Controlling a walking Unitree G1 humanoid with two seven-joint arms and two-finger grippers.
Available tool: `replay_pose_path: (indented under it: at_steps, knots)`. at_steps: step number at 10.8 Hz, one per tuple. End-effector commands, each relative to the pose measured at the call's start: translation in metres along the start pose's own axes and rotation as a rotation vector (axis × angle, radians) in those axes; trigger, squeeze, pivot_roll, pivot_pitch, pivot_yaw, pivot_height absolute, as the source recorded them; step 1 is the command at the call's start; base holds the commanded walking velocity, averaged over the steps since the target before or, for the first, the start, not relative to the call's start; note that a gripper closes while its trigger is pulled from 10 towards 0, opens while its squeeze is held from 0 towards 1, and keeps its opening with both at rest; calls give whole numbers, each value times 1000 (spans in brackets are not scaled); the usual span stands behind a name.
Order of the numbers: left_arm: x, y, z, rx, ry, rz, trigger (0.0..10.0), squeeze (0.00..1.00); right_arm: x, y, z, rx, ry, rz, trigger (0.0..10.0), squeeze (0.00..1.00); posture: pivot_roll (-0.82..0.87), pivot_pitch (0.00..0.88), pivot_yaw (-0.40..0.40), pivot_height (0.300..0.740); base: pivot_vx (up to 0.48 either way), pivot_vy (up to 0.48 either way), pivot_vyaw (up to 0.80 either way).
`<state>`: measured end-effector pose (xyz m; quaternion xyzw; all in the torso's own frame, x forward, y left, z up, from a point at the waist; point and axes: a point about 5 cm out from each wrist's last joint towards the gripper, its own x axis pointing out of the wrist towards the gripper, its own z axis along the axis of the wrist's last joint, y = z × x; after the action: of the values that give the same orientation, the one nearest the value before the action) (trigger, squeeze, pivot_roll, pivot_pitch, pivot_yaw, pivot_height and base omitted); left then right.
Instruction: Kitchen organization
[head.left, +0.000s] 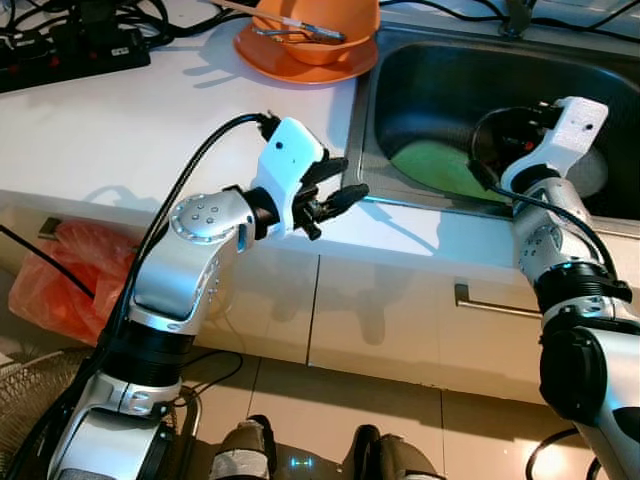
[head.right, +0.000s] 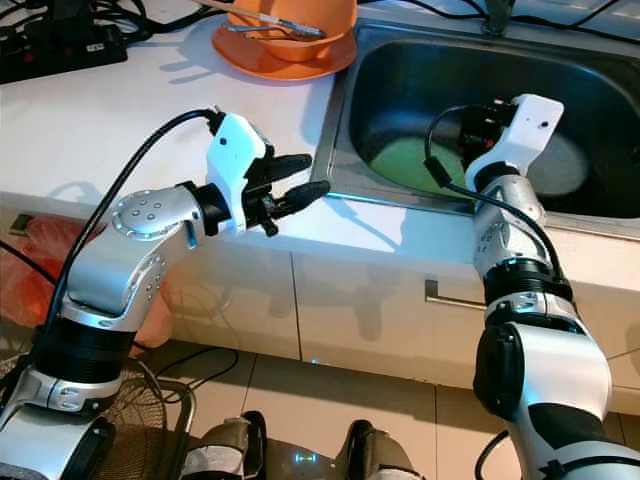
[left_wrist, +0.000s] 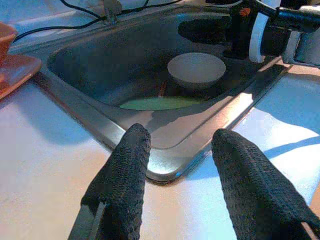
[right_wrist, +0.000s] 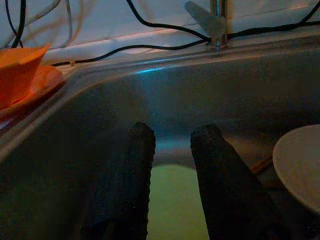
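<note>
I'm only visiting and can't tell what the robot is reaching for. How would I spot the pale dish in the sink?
Find the steel sink set in the white counter. Inside it, the right end effector hangs above a flat green plate. The white bowl lies beside that plate, farther from the orange dishes on the counter; it is pale, round and deep, where its neighbour is green and flat.

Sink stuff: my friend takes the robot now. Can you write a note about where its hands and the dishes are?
Left gripper: open, holding nothing, over the counter edge beside the sink.
Right gripper: open, holding nothing, down inside the sink above the green plate.
White bowl sits in the sink beside the green plate.
Orange bowl with utensils sits on the orange plate on the counter.
Done: nothing picked up yet.
Left: probably clearing the sink dishes.
</note>
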<state>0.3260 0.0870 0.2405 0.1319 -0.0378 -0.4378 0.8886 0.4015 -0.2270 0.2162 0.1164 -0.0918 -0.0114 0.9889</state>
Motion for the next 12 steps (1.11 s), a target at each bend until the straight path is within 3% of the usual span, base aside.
replay_pose_path:
  at_steps: [1, 3, 4, 7, 8, 12]
  knots:
    - [-1, -4, -1, 0, 2, -10, 10000, 0, -2, -3, 1, -13, -18, -7, 10000, 0, 231, 218, -46, 740, 0, 0, 0]
    - [0, 1, -1, 7, -36, 73, 10000, 0, -2, 12, 7, 49, -82, 51, 10000, 0, 228, 220, -46, 740, 0, 0, 0]
    - [1, 8, -3, 6, -69, 184, 10000, 0, -4, 28, 17, 60, -164, 114, 10000, 0, 218, 221, -47, 740, 0, 0, 0]
    - [2, 9, -6, -15, -116, 309, 10000, 0, -17, 44, 30, 20, -243, 177, 10000, 0, 203, 224, -54, 740, 0, 0, 0]
    - [2, 12, -7, -12, -137, 373, 10000, 0, -25, 47, 28, -17, -251, 191, 10000, 0, 199, 223, -55, 740, 0, 0, 0]
    - [-2, 15, -15, -37, -249, 616, 10000, 0, -57, 48, 0, -14, -243, 148, 10000, 0, 182, 215, -46, 740, 0, 0, 0]
